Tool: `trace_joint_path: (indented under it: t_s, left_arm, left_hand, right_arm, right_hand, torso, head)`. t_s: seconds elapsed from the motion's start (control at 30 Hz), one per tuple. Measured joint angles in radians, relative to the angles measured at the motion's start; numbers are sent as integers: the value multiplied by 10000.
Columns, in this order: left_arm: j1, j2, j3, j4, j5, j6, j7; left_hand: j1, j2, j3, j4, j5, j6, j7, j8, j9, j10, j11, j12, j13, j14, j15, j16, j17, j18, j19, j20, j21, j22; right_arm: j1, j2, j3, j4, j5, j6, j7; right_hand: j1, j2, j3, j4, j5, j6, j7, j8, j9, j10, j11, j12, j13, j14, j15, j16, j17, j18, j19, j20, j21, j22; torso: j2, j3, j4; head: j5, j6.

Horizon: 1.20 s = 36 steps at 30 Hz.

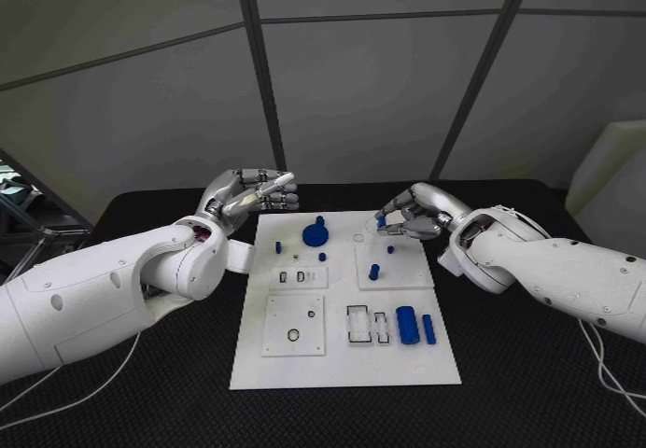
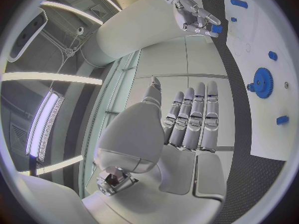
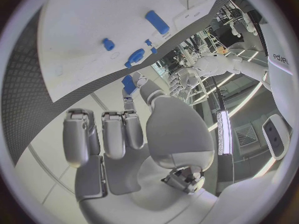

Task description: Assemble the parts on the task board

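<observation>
Silver fingers of the right hand (image 1: pixel 411 213) pinched a small blue part (image 1: pixel 381 222) at their tips, held in the air above the far end of the task board (image 1: pixel 344 364); in the left wrist view the same hand (image 2: pixel 194 16) showed the blue piece (image 2: pixel 216 29) between thumb and fingertip, clear of the plate. The left hand (image 1: pixel 250 196) hovered just off the board's far left corner with its fingers straight, side by side and holding nothing, as its own wrist view (image 2: pixel 187 119) confirmed. On the white board, near the far edge, lay a blue gear (image 1: pixel 315 234), with small blue pegs (image 1: pixel 279 247) close by and another upright peg (image 1: pixel 374 273) on a raised square tile beneath the right hand. Nearer the robot, two blue blocks (image 1: pixel 407 325) lay side by side beside rectangular slots (image 1: pixel 359 323), and an oval cut-out tile (image 1: pixel 294 325) sat to their left. The black table (image 1: pixel 539 392) surrounded the plate.
</observation>
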Motion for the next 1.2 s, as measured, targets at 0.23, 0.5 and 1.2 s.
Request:
trace_joint_path:
  t_s: [0.23, 0.5, 1.2]
  left_arm:
    - [0, 17, 0, -30, 7, 3, -6]
    - [0, 85, 0, -75, 30, 3, -15]
    - [3, 246, 0, -139, 57, 45, -63]
  left_hand:
    - [0, 0, 0, 0, 0, 0, 0, 0, 0, 0, 0, 0, 0, 0, 0, 0, 9, 0, 0, 0, 0, -14]
    - [0, 0, -7, -7, 0, 0, 0, 0, 0, 0, 0, 0, 0, 0, 0, 0, 11, -1, 0, 0, 0, -16]
    - [0, 0, -28, -28, 0, 0, 0, 0, 0, 0, 0, 0, 0, 0, 0, 0, 9, 0, 0, 0, 0, -24]
  right_arm:
    - [-99, 622, 8, 447, -177, 3, -117]
    - [-312, 1426, -20, 669, -1038, 170, -938]
    - [-608, 2576, -263, 434, -2607, 627, -2480]
  right_hand:
    - [13, 13, 85, -86, 153, -4, -4, -117, 1, 0, 0, 0, 0, 0, 0, 0, -1, 0, 0, 0, 0, -1]
    - [37, 35, 84, -86, 153, -9, -4, -177, 4, 0, 0, -1, 0, 0, 1, 0, -1, -1, 0, 0, 0, -2]
    - [39, 32, 83, -86, 150, -59, -14, -224, 17, 0, 1, -1, 0, 0, 1, 0, -2, 0, -1, 1, -39, -4]
  torso:
    - [-3, -9, 1]
    - [6, -15, 5]
    - [14, 2, 2]
  head:
    - [121, -53]
    - [238, -134]
    - [432, -248]
